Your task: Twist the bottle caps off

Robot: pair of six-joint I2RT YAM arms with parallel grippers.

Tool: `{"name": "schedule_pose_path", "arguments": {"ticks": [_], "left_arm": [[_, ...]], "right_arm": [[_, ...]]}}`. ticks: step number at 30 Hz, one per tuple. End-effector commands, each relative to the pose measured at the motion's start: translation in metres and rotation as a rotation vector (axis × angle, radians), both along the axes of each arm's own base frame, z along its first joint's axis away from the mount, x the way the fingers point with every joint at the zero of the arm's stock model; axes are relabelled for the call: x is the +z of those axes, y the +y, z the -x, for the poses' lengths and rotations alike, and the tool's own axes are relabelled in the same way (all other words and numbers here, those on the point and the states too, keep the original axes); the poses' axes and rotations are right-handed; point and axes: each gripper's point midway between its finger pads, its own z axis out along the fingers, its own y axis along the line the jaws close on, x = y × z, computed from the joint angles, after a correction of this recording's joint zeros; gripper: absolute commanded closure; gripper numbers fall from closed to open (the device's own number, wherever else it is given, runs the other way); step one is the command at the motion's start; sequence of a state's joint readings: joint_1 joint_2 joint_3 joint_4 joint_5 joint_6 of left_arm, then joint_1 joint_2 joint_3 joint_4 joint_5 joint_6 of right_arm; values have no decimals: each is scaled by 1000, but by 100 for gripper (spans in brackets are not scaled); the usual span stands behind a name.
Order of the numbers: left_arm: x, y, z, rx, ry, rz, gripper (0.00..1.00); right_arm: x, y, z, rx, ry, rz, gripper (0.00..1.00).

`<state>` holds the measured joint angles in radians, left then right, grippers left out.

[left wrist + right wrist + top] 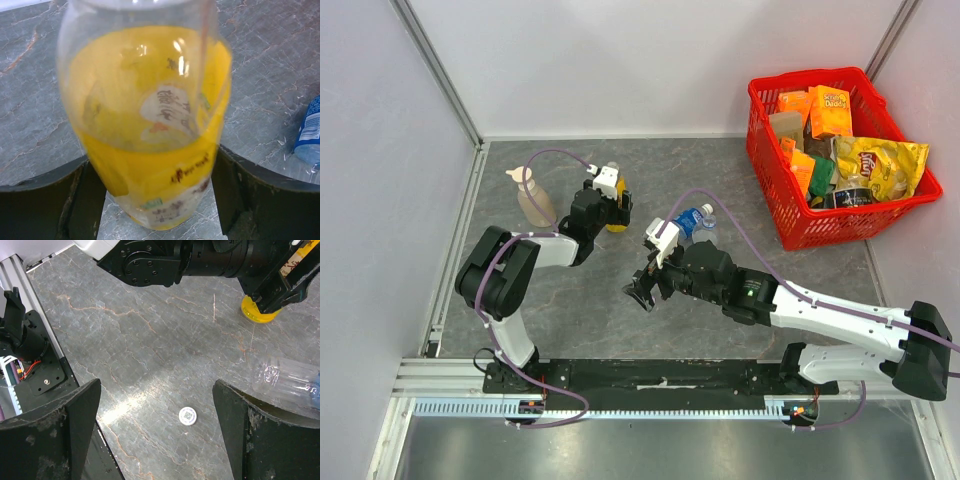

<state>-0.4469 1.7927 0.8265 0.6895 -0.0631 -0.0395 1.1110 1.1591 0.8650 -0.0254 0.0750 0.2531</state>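
Observation:
The juice bottle [616,218], with yellow-orange juice, stands between the fingers of my left gripper [610,205], which is opening around its body. It fills the left wrist view [150,125], and its base shows in the right wrist view [259,314]. Its cap is hidden. A clear bottle with a blue label [690,220] lies on its side with a white cap [707,210] on it; its clear body shows in the right wrist view [285,382]. My right gripper [642,292] is open and empty, above a loose white cap [187,416] on the table.
A beige pump-top soap bottle [533,200] stands left of the left gripper. A red basket [790,225] of snack packs stands at the back right. The left arm's black links [190,262] cross the top of the right wrist view.

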Motion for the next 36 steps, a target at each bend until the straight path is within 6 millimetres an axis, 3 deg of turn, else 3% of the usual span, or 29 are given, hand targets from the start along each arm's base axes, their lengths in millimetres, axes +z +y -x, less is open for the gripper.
{"name": "schedule_pose_path", "arguments": {"ticks": [1, 13, 17, 25, 32, 36], "left_arm": [[16, -1, -10, 32, -31, 51, 17], [19, 1, 6, 16, -44, 69, 14], [22, 8, 17, 29, -60, 73, 8], [67, 2, 40, -47, -86, 127, 6], [119, 10, 63, -69, -139, 159, 5], [159, 14, 82, -92, -158, 176, 5]], "right_arm": [[28, -1, 1, 4, -44, -51, 2], [32, -1, -1, -3, -50, -58, 2], [39, -1, -2, -5, -52, -75, 2], [49, 1, -3, -4, -44, -102, 2], [59, 1, -5, -8, -49, -124, 2], [70, -5, -5, -24, -62, -151, 2]]}}
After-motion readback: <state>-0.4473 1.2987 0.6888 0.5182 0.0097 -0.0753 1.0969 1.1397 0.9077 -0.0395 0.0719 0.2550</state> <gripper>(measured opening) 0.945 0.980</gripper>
